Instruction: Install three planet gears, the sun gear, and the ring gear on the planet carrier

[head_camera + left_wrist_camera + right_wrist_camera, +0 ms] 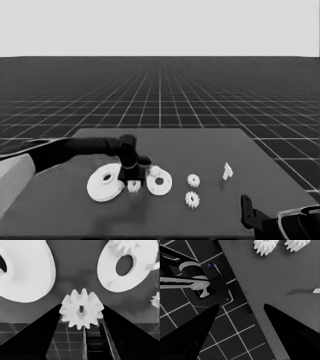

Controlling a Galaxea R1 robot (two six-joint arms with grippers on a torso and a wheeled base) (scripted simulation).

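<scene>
My left gripper [133,181] reaches in from the left and is shut on a planet gear [134,186], a small toothed wheel [81,312] clamped between both fingertips. It hangs low between the larger round part, the ring gear [104,184], on its left and the smaller round part, the planet carrier [160,183], on its right. Both discs [25,272] [112,275] lie flat. Another gear [154,171] sits on the smaller part's far side. Two more gears [193,180] [192,199] lie loose to the right. My right gripper [247,212] waits open at the near right corner.
A thin white piece [227,171] lies toward the table's right side. The right wrist view shows the two loose gears [266,247] [297,245], the table's edge, the floor grid and dark machinery [207,287] with small blue lights past the edge.
</scene>
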